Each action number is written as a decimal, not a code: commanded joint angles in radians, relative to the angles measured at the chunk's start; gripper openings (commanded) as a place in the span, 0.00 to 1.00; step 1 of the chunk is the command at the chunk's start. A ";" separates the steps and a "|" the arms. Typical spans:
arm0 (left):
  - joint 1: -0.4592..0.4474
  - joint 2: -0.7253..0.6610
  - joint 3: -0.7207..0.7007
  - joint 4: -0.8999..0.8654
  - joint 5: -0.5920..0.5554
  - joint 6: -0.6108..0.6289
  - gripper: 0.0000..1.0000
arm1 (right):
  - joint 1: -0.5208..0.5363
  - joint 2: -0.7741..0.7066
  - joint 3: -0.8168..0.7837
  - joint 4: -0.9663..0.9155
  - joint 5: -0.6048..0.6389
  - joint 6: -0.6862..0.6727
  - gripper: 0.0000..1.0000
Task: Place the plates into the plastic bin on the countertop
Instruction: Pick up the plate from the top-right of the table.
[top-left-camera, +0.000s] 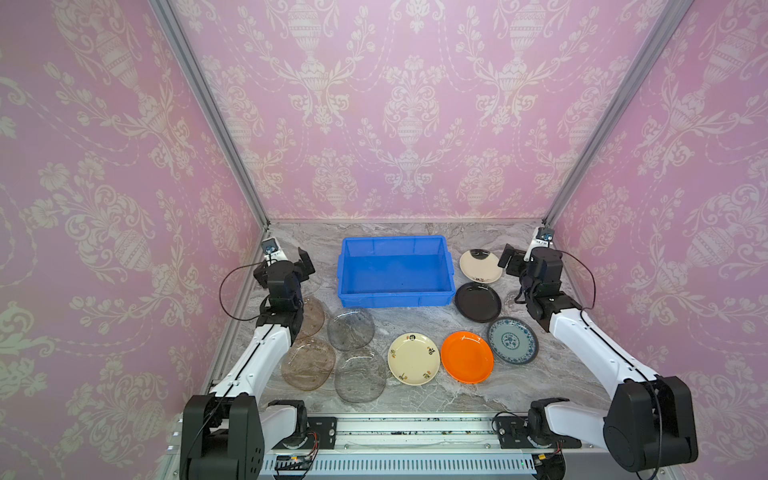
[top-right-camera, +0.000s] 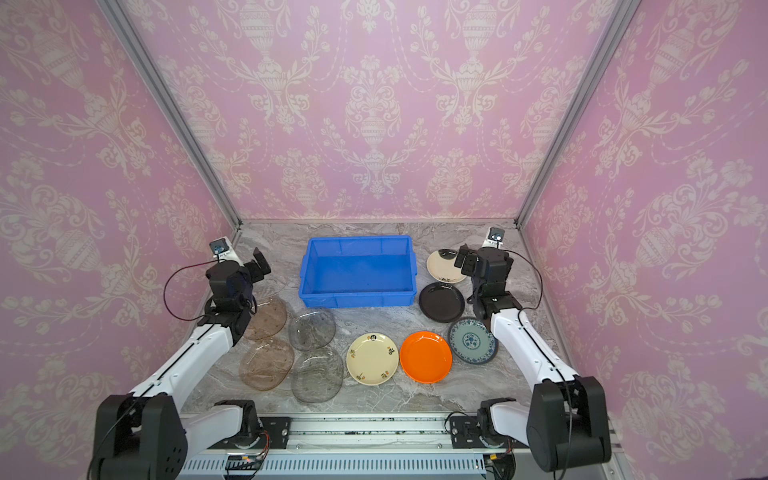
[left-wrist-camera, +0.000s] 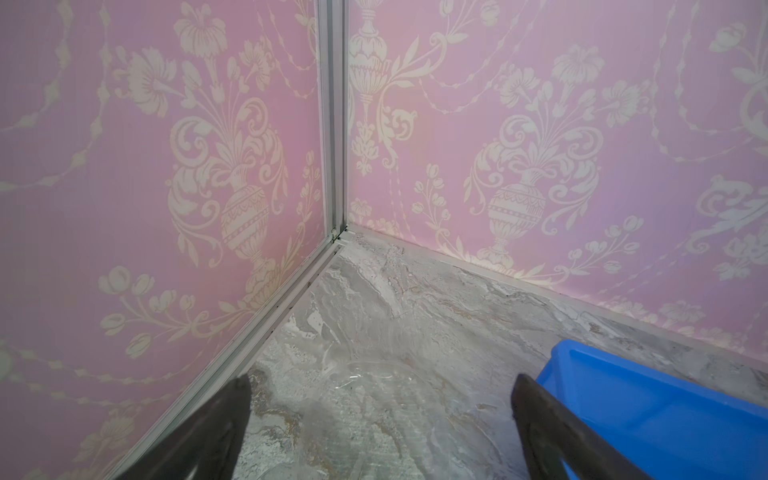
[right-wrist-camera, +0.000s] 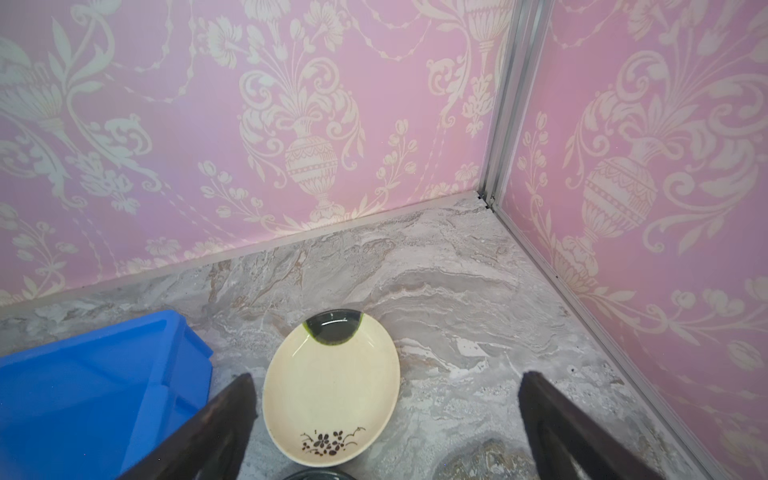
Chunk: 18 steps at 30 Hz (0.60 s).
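Right gripper (top-left-camera: 508, 257) gapes empty just right of the cream round plate (top-left-camera: 481, 266). Left gripper (top-left-camera: 306, 261) likewise, left of the bright blue plastic bin (top-left-camera: 395, 270).

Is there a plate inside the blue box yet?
No, the plastic bin shows only its bare blue floor; the plates lie outside it on the countertop.

Pink wallpaper (top-left-camera: 411, 104) printed with cream urns, flowers and swags covers the back wall and both side walls in both top views. A left corner post (top-left-camera: 210, 108) and a right corner post (top-left-camera: 617, 108), both aluminium, rise from the back corners. Along the near edge runs a silver rail (top-left-camera: 415, 430), with a white slotted duct (top-left-camera: 399, 463) just in front of it.
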 joint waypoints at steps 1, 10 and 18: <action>0.004 0.029 0.179 -0.303 0.169 -0.105 0.99 | -0.040 0.048 0.069 -0.213 -0.134 0.157 1.00; 0.002 0.309 0.415 -0.230 0.815 -0.343 0.99 | -0.178 0.234 0.091 -0.144 -0.498 0.396 0.55; -0.033 0.401 0.427 -0.146 0.883 -0.388 0.99 | -0.255 0.388 0.006 -0.002 -0.589 0.467 0.45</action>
